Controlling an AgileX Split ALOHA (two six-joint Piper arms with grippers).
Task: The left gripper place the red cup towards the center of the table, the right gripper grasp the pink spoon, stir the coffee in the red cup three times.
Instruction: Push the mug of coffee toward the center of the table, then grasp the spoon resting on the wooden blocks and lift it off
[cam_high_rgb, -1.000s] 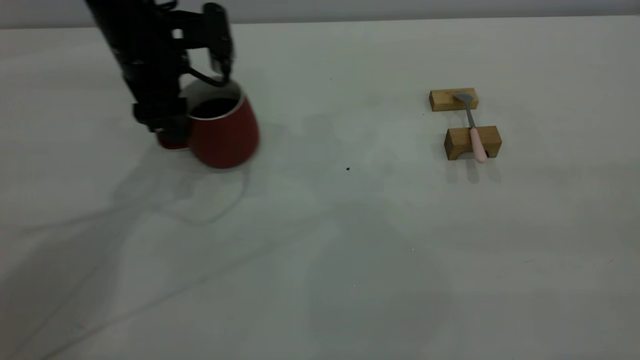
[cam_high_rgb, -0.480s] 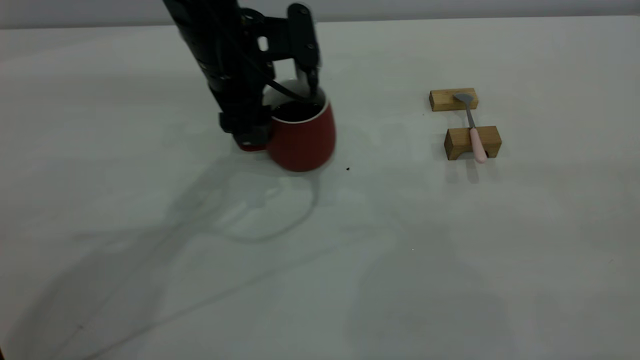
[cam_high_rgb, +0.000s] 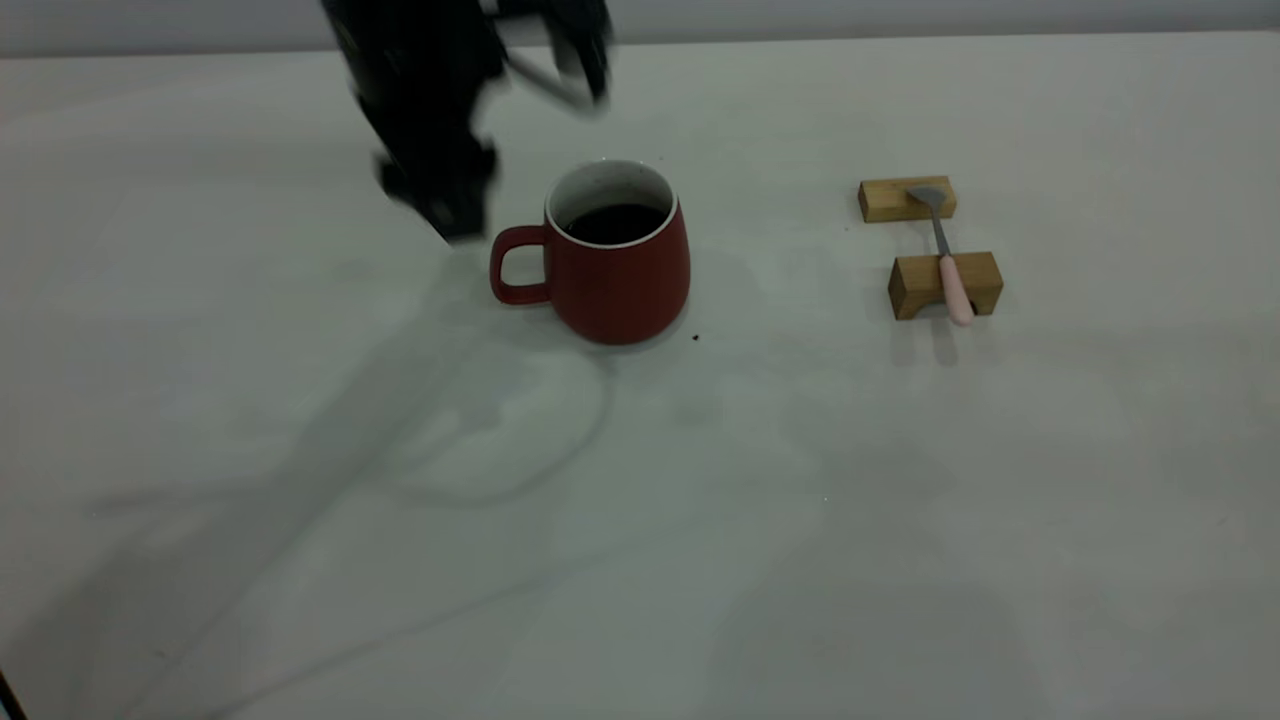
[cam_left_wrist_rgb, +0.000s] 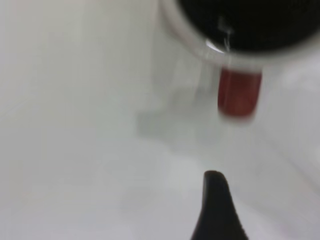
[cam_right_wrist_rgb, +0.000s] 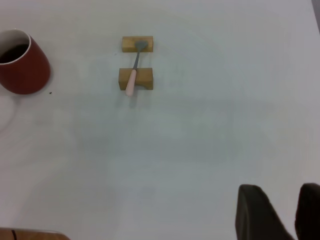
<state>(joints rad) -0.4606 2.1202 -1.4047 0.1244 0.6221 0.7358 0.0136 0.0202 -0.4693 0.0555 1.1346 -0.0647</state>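
The red cup stands upright on the table near the middle, handle toward the left arm, with dark coffee inside. My left gripper hovers just left of the handle, apart from it and open; the left wrist view shows one black finger and the cup's handle beyond it. The pink spoon lies across two wooden blocks at the right. My right gripper is open, far from the spoon and the cup, with nothing between its fingers.
The spoon's bowl rests on the far tan block and its handle on top of the near block. A tiny dark speck lies just right of the cup's base.
The left gripper pushed the cup rightward to the table's middle, then drew back up and to the left. The spoon has not moved.
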